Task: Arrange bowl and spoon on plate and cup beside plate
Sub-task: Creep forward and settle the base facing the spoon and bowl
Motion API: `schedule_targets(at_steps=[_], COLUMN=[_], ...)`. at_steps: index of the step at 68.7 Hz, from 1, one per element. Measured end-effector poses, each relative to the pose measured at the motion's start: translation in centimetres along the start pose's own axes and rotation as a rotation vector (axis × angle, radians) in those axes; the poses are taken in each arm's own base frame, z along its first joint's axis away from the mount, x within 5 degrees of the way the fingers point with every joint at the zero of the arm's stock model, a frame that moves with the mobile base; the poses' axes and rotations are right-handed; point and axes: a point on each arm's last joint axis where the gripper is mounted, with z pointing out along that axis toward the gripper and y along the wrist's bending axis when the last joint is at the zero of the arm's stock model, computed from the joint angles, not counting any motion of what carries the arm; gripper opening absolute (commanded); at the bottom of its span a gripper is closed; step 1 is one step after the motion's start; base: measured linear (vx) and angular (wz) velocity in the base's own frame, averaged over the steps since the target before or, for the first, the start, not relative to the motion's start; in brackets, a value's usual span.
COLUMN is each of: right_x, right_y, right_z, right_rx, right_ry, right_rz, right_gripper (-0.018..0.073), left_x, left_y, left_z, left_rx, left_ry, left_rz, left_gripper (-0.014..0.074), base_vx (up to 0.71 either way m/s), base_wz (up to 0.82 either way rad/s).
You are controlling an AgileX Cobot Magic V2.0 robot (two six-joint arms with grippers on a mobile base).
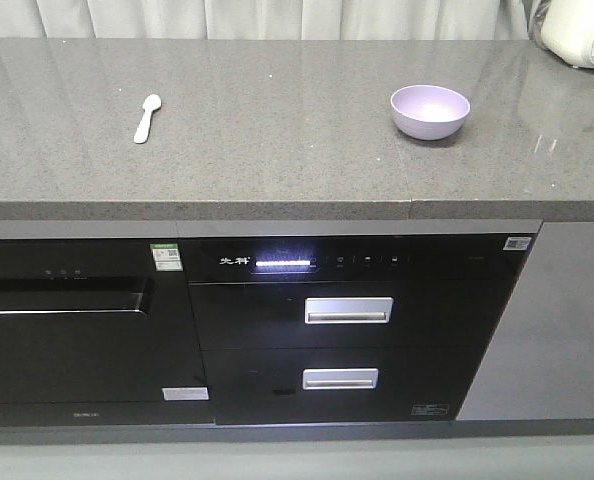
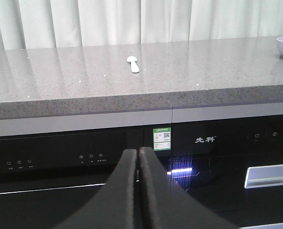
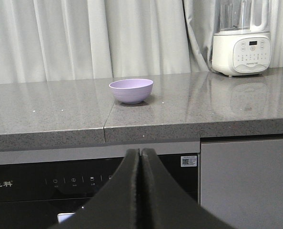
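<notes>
Now | matte lavender bowl (image 1: 430, 110); rounded spoon (image 1: 147, 118) | speckled countertop (image 1: 277, 140) | left gripper (image 2: 138, 151), right gripper (image 3: 140, 152) closed

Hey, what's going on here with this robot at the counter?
Nothing is being handled yet. The left gripper and right gripper are both shut and empty, low in front of the cabinet. The spoon lies on the counter toward the left; the bowl stands upright well to its right. No plate or cup is in view.
</notes>
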Motion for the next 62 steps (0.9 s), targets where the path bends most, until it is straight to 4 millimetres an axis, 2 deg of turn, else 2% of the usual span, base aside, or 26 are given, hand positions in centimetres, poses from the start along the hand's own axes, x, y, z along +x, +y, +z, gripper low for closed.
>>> schedule_targets(at_steps=[62], right_x=[0.0], right_y=[0.0], right_z=[0.0], right_rx=[0.0], right_ry=[0.0], right_rz=[0.0], right_gripper=[-0.0005], left_x=[0.0], left_y=[0.0], left_z=[0.0], left_rx=[0.0], left_ry=[0.0], left_rz=[0.0], left_gripper=[-0.0006], base_vx=[0.05], base_wz=[-0.02])
